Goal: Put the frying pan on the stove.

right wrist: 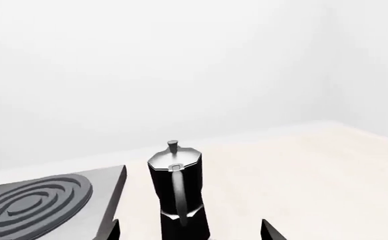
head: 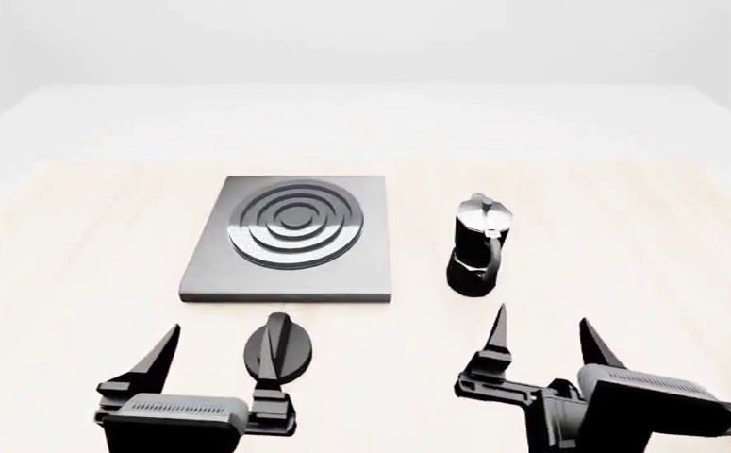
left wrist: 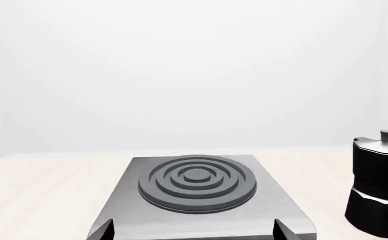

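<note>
The flat square grey metal stove [head: 292,241] with its dark concentric ring burner lies on the pale wooden table [head: 89,217], bare on top. Just beside it, toward the robot's right, a small black-and-silver moka pot [head: 477,246] stands upright, apart from the plate. A small black round knob [head: 279,346] sits on the table near the stove's closer edge. The left pincer [head: 214,363] hangs low in front of the stove, jaws spread wide and holding nothing. The right pincer [head: 548,344] hovers before the moka pot, likewise wide apart and empty-handed. A sliver of something dark shows at the head view's right edge; whether it is the frying pan cannot be told.
</note>
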{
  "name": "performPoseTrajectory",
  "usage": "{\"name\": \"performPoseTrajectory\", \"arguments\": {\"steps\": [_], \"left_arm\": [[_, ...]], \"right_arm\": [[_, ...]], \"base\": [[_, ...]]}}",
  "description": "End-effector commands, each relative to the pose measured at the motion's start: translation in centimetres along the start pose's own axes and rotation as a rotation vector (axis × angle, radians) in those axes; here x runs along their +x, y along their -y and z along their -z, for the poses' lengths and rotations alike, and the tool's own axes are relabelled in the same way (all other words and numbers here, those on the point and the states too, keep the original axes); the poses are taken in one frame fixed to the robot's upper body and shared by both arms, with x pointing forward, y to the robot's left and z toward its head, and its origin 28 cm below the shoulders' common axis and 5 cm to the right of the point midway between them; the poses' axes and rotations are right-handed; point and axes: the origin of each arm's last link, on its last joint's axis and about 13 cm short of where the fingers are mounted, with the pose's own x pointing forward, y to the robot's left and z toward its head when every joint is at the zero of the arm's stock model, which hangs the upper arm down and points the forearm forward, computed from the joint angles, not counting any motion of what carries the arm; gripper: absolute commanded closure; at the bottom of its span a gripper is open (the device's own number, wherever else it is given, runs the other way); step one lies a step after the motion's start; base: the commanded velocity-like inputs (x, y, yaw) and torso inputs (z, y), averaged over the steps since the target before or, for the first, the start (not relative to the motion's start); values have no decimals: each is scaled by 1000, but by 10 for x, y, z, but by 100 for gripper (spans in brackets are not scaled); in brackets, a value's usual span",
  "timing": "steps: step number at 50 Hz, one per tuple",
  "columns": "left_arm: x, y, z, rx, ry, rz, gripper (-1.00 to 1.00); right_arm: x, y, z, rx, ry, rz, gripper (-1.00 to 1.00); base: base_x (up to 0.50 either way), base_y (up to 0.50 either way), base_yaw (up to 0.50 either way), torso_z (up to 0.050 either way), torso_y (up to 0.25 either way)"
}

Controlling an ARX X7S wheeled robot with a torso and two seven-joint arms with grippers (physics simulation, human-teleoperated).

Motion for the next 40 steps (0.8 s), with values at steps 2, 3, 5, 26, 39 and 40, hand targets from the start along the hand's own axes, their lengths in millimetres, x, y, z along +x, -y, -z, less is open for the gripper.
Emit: {"name": "performPoseTrajectory", "arguments": {"steps": [2,3,5,26,39,40], "left_arm": [[0,0,-1,-3,2,-2,-100],[0,-1,-1,-5,3,-6,-100],[0,-1,-1,-5,4,-6,-100],[1,0,1,-14,-8,-3,-100],[1,0,2,-14,-8,-3,-100],[1,0,2,-13,-8,-3,-100]], "right_arm": [[4,2,-12,25,6,216,-100],[6,2,-12,24,2,277,-100],[8,2,-11,28,9,320,-100],[18,14,-8,-3,126,789,-100],[19,11,-11,33,139,895,-100],[19,11,-11,33,141,897,-100]], "base": [[0,0,0,0,0],[0,0,0,0,0],[0,0,0,0,0],[0,0,0,0,0],[0,0,0,0,0],[0,0,0,0,0]]}}
